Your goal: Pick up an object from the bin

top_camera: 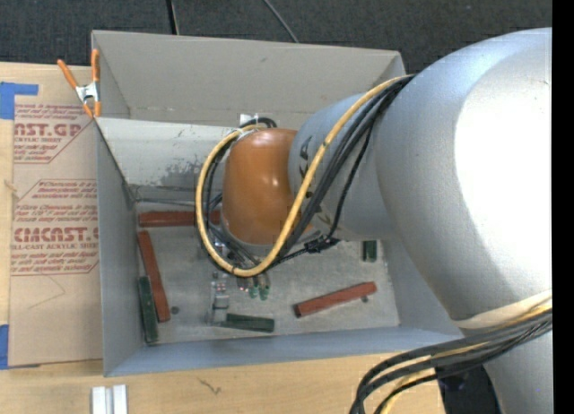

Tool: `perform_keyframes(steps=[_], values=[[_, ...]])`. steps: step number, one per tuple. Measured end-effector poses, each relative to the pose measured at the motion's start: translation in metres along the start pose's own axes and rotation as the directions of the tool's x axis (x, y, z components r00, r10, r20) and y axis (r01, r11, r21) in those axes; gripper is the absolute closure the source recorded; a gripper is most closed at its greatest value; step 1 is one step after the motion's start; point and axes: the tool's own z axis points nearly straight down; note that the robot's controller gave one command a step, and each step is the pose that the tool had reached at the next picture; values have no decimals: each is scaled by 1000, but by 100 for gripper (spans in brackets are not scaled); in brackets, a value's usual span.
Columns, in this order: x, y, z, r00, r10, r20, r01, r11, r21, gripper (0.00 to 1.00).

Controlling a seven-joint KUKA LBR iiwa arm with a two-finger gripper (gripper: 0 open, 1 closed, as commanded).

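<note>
Grey bin, seen from above. Arm enters from the right of the frame and fills most of that side. Its orange cover sits over the bin's centre, with yellow and black cables looped round it.

Pincer is low over the bin floor, lower centre of the frame, below the cover. Whether it is released or clenched: cannot tell, as the tip is small and partly hidden by the wrist.

Nearest thing is the short green bar, lying flat and nearly level just right of and below the pincer tip. Touching or apart: cannot tell.

Other things on the floor:
- right brown bar, lower right, tilted up toward the right, near the short green bar but apart from it.
- top brown bar, upper left of the floor, level.
- left brown bar, running down the left side.
- long green bar, just beside the left brown bar's lower end, against the left wall.
- green bit, far right, beside the arm.
</note>
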Motion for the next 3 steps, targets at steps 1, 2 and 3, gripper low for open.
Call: perform_keyframes(steps=[1, 2, 3], values=[[0, 0, 0, 1000, 0, 0, 0, 1000, 0, 0], [19, -28, 3, 1000, -8, 0, 8, 1000, 1, 0], [12, -52, -1, 998, -57, -1, 57, 998, 2, 0]])
